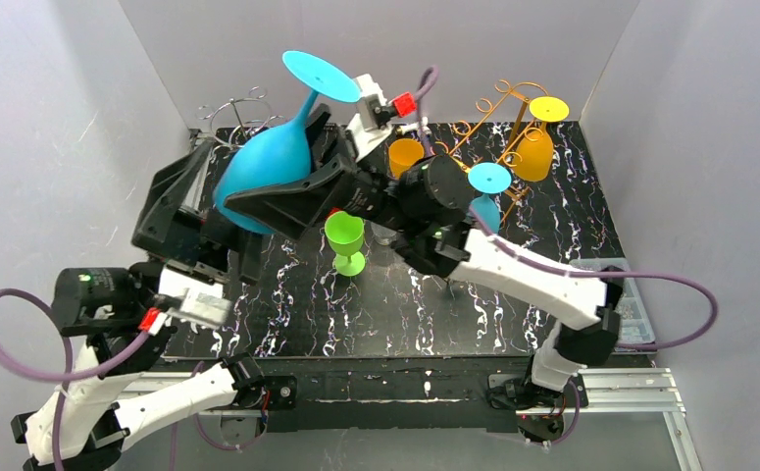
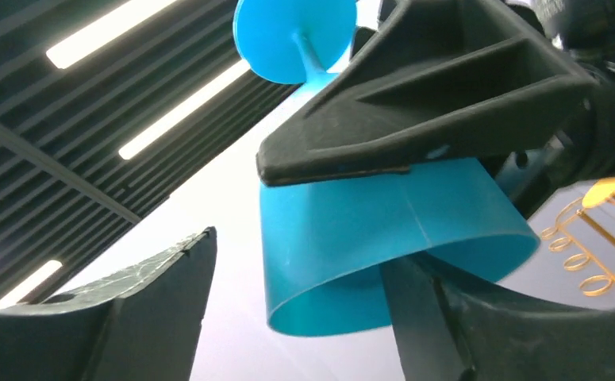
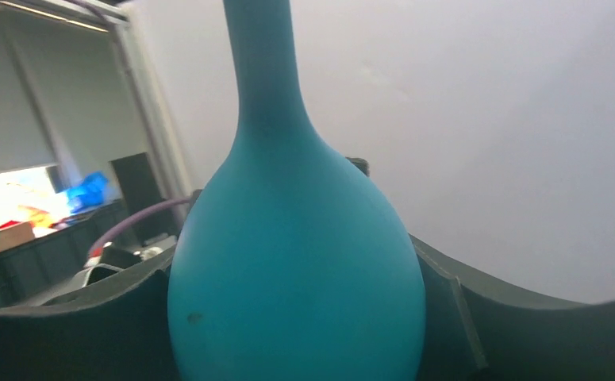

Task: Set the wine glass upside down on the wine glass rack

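Looking down from above, we see the right gripper (image 1: pixel 276 191) clamped across the bowl of the large blue wine glass (image 1: pixel 263 169), which hangs in the air at the upper left of centre, foot up and rim tilted down to the left. From the right wrist, the bowl fills the gap between both fingers. The left gripper (image 1: pixel 194 211) sits just beside the rim with its jaws apart. From its wrist camera one finger (image 2: pixel 447 325) overlaps the rim and the other (image 2: pixel 153 317) stands clear of it. Behind the glass, at the top left, is a silver wire rack (image 1: pixel 243 110). At the upper right a gold rack (image 1: pixel 498 110) carries a yellow glass (image 1: pixel 535 149) and a small cyan glass (image 1: pixel 488 186), both inverted. A green glass (image 1: pixel 344 240) stands upright on the black marbled table (image 1: pixel 434 314).
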Controlling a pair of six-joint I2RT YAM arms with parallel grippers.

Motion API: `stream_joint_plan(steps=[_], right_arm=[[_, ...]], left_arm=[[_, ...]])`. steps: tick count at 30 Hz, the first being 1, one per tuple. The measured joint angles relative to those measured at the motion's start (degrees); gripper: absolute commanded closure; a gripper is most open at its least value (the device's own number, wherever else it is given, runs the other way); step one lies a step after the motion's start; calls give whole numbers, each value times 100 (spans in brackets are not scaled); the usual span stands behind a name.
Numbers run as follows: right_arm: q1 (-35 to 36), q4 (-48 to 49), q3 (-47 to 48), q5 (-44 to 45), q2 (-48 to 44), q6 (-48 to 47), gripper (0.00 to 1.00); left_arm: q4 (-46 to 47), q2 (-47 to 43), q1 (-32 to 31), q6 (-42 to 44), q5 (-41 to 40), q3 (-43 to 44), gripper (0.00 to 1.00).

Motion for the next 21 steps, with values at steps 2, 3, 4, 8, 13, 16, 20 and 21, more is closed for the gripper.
stream_joint_plan(steps=[2, 3, 4, 8, 13, 16, 20, 21], right_arm=[[-92, -654, -361, 232, -448, -240, 43], [-168, -1121, -581, 448, -752, -444, 43], [-251, -1609, -800, 723, -1093, -671, 43], [-476, -3442, -1639, 2166, -2647, -1565, 44], [-470, -5289, -2754, 4457, -4782, -2184, 40], [-474, -5993, -3316, 5720, -5661, -2249, 40], [-459, -6728, -3873, 6920, -5956, -2256, 42], [-428, -6822, -4033, 7136, -5960, -2282, 42]], left_arm=[[-177, 24, 0, -44, -98, -87, 2], [-291, 35, 0, -94, -157, -114, 2], [-433, 50, 0, -162, -229, -125, 2], [-1226, 52, 0, -553, -522, -114, 2], [-1829, -76, 0, -997, -734, -146, 2], [-1967, -79, 0, -1305, -890, -144, 2], [-2175, 2, 0, -1659, -938, -146, 2], [-2208, 24, 0, -1729, -933, -157, 2]])
